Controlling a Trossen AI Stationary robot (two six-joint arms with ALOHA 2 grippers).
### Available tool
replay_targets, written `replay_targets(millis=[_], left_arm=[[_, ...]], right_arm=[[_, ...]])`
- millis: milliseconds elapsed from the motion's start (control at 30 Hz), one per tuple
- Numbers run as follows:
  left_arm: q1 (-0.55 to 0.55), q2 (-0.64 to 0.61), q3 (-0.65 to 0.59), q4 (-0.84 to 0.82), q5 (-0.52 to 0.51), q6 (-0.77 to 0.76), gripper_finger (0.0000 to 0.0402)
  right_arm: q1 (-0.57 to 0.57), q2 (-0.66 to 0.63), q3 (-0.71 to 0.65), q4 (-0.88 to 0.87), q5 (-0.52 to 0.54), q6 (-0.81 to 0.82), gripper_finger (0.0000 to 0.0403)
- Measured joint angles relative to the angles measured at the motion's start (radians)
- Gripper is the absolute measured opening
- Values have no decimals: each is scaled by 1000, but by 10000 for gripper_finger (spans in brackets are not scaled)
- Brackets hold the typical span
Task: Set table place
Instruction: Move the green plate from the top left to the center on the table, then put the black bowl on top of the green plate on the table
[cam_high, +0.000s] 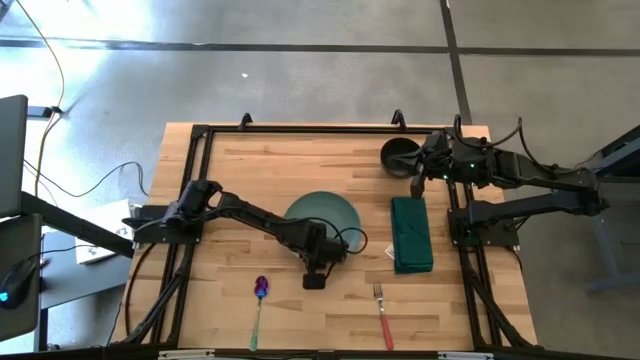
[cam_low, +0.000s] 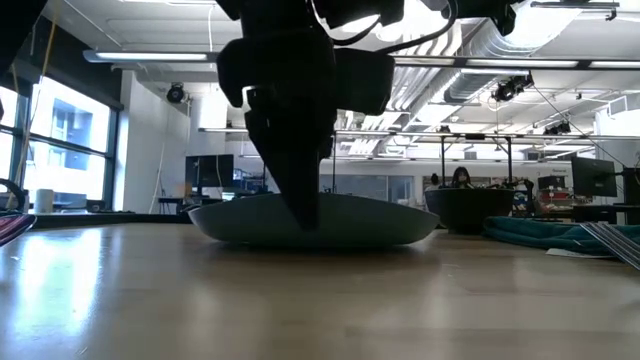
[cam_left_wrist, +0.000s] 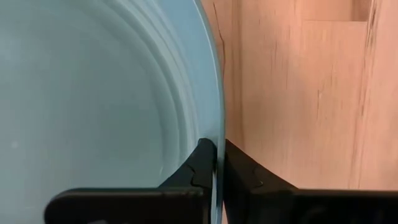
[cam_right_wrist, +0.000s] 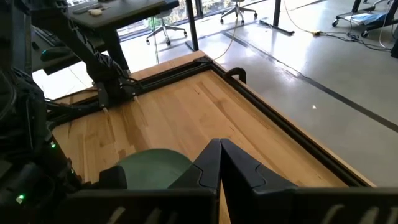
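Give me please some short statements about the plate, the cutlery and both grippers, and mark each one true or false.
1. The left gripper is shut on the rim of the green plate. True.
2. The fork lies on the napkin. False: it lies on the bare table, nearer the front edge.
3. The spoon rests inside the plate. False: it lies on the table, apart from it.
4. The right gripper is beside the dark bowl. True.

You've got one teal plate (cam_high: 322, 214), one dark bowl (cam_high: 399, 155), one folded green napkin (cam_high: 411, 233), one spoon (cam_high: 260, 305) and one red-handled fork (cam_high: 383, 312) on the surface (cam_high: 250, 170), plus two arms.
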Motion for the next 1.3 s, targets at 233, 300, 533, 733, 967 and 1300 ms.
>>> replay_targets(millis=[233,300,533,733,967,1300], left_arm=[[0,5,-2,2,19,-16,77],[0,5,-2,4,20,-17,108],[0,4,-2,15,53,-26,207],[31,-13,16,-34,50,-75,270],[105,-42,111,-155,-69,-120,299],[196,-193,224,-370,-246,-104,277]], right_arm=[[0,0,0,-1,0,0,0],[0,0,0,-1,0,0,0],[0,0,0,-1,0,0,0],[-1,0,0,-19,14,41,0],[-46,0,0,-186,97,148,0],[-190,-1,4,-345,59,180,6]])
